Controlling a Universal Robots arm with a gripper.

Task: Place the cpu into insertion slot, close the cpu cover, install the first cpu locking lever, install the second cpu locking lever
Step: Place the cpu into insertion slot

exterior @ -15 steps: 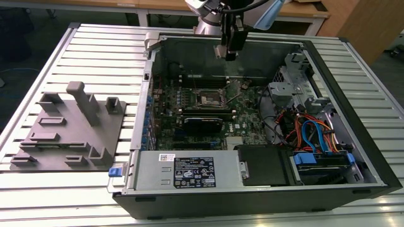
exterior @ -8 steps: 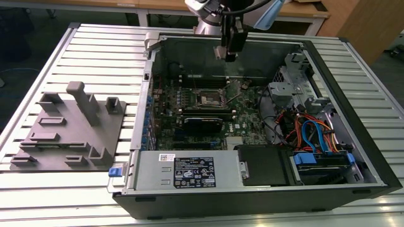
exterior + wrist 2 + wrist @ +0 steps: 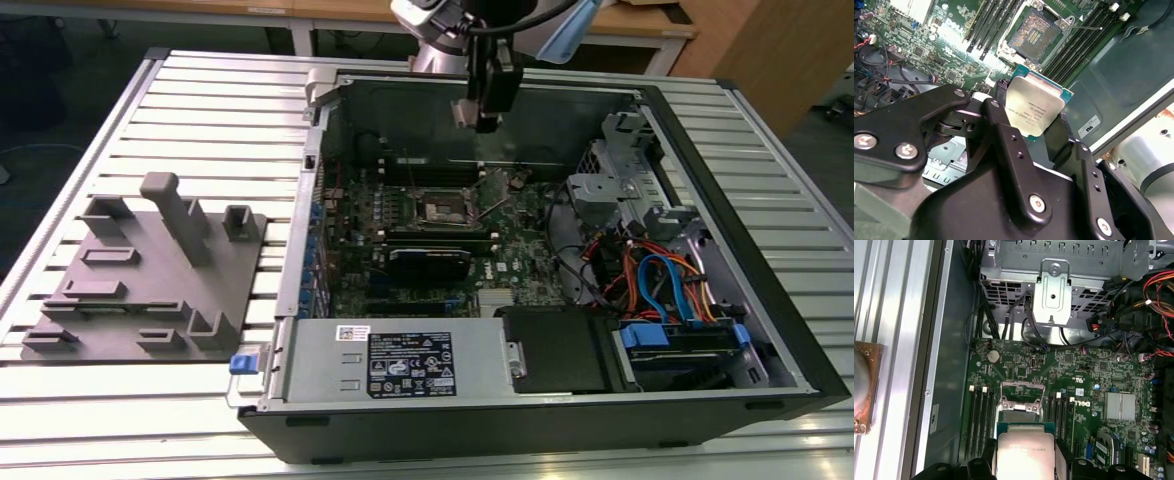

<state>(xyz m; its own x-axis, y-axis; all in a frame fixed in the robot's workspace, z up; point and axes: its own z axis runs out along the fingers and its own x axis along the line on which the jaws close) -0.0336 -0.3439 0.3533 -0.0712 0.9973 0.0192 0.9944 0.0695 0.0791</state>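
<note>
Our black two-fingered gripper (image 3: 1030, 117) is clenched on the edges of the cpu (image 3: 1036, 100), a flat square chip with a dull silver top. If it goes down tilted or misaligned, we judge it could bend the contacts. In the open black computer case (image 3: 561, 425), the green board's square insertion slot (image 3: 1035, 31) lies empty. Its thin silver cpu cover (image 3: 1020, 407) seems swung up.

Silver-grey cpu (image 3: 1035, 111), green-edged

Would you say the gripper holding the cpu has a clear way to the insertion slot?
Probably yes: the gripper holds the cpu apart from the insertion slot, whose dark centre lies uncovered, with nothing between them.
</note>
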